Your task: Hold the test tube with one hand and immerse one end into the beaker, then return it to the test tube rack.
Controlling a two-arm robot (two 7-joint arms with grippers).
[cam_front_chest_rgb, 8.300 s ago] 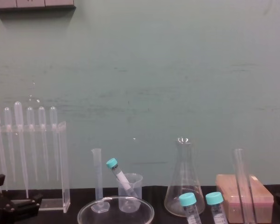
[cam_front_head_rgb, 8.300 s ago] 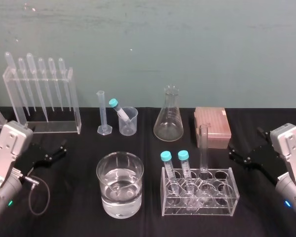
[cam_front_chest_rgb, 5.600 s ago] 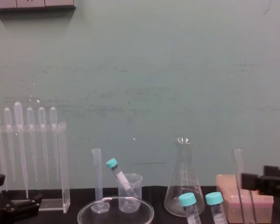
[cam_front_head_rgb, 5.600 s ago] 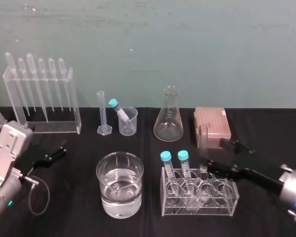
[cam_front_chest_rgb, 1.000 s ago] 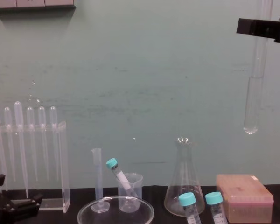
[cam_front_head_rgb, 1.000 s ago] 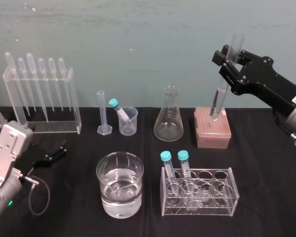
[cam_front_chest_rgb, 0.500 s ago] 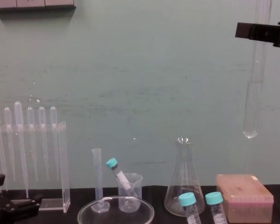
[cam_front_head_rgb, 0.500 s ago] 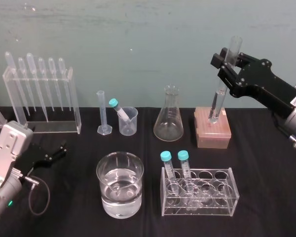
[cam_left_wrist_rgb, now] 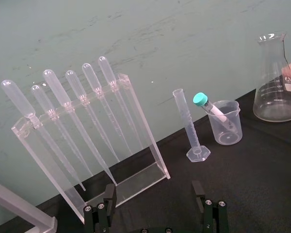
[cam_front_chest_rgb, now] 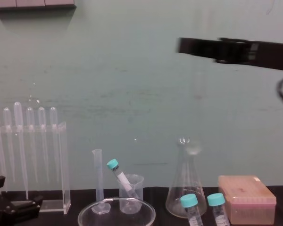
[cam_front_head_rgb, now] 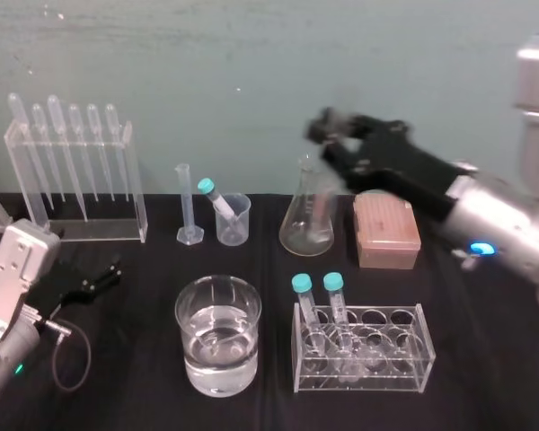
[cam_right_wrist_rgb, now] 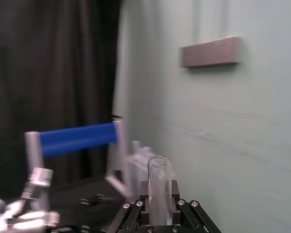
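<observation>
A black counter (cam_front_head_rgb: 144,395) runs along a pale green wall. The right gripper (cam_front_head_rgb: 334,136) hangs in the air above the conical flask (cam_front_head_rgb: 307,226), jaws clenched on the test tube (cam_right_wrist_rgb: 159,180). In the right wrist view the tube's open mouth stands up between them and its lower length is cut off; from the head it is hard to make out. The beaker (cam_front_head_rgb: 234,223) stands left of the flask, a teal-capped tube (cam_front_head_rgb: 214,199) leaning in it. The test tube rack (cam_front_head_rgb: 364,357) sits nearer the robot, cut off in the chest view. The left gripper (cam_left_wrist_rgb: 155,213) rests at the counter's left, jaws released, their bases cut off.
</observation>
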